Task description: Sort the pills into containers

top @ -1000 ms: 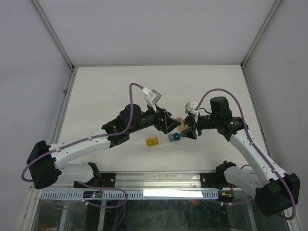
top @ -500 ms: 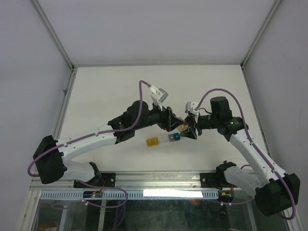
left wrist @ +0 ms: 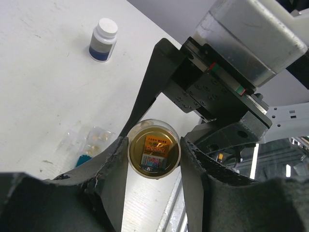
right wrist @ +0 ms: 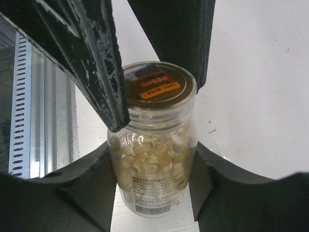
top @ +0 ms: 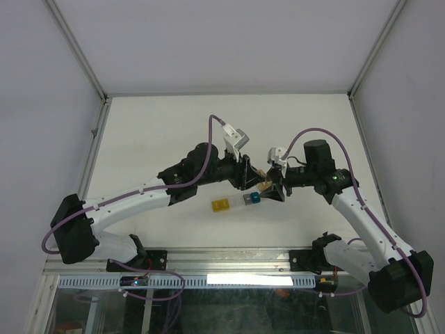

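My right gripper is shut on a round clear vial full of pale tan pills, held above the table. My left gripper is shut on the vial's gold lid, and its dark fingers flank the lid in the right wrist view. From above, both grippers meet at the vial. Below them lie the containers: a yellow one, a clear one and a blue one. The clear compartments hold a few tan pills.
A small white bottle with a white cap stands upright on the white table beyond the containers. Metal rails run along the near edge, and grey walls enclose the other sides.
My left arm reached right toward the vial and its jaws closed on the lid. The right arm and the vial stayed where they were.
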Controlling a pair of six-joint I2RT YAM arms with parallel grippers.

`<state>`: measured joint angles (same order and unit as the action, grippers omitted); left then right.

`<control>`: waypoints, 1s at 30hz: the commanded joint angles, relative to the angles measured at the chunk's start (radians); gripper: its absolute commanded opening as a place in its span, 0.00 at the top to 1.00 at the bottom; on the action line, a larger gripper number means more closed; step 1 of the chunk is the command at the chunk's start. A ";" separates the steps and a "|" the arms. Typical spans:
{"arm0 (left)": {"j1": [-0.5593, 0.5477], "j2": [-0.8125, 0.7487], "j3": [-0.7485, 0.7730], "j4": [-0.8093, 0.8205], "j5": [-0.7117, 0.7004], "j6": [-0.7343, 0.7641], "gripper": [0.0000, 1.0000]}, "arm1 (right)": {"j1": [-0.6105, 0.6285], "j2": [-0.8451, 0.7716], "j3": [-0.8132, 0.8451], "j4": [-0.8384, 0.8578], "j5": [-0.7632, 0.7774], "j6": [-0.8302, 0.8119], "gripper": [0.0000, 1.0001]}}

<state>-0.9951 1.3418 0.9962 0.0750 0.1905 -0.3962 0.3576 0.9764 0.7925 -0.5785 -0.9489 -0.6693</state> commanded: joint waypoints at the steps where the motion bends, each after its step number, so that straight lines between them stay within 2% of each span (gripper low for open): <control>1: -0.008 0.013 0.067 -0.045 0.094 0.073 0.68 | -0.005 -0.012 0.042 0.049 -0.033 0.013 1.00; 4: 0.004 0.025 0.073 -0.056 0.215 0.199 0.73 | -0.005 -0.013 0.042 0.049 -0.034 0.013 1.00; 7: 0.012 0.019 0.057 -0.072 0.393 0.436 0.73 | -0.005 -0.014 0.042 0.049 -0.036 0.013 1.00; 12: 0.021 -0.010 0.017 -0.168 0.593 0.946 0.62 | -0.006 -0.015 0.041 0.051 -0.040 0.016 1.00; 15: 0.065 0.023 0.053 -0.208 0.689 1.088 0.55 | -0.007 -0.016 0.041 0.051 -0.042 0.016 1.00; 18: 0.106 0.059 0.106 -0.235 0.732 1.097 0.52 | -0.009 -0.018 0.040 0.051 -0.044 0.016 1.00; 21: 0.111 0.055 0.110 -0.213 0.680 1.058 0.40 | -0.009 -0.019 0.040 0.051 -0.044 0.016 1.00; 24: 0.111 0.002 0.027 -0.029 0.591 0.919 0.22 | -0.009 -0.019 0.040 0.052 -0.046 0.015 1.00; 26: 0.112 -0.051 -0.062 0.117 0.547 0.828 0.03 | -0.009 -0.020 0.040 0.050 -0.045 0.014 1.00; 30: 0.115 -0.155 -0.240 0.371 0.470 0.627 0.01 | -0.009 -0.022 0.040 0.050 -0.045 0.013 1.00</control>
<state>-0.8768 1.3014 0.8711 0.1257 0.7265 0.4435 0.3538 0.9752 0.7925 -0.5781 -0.9836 -0.6701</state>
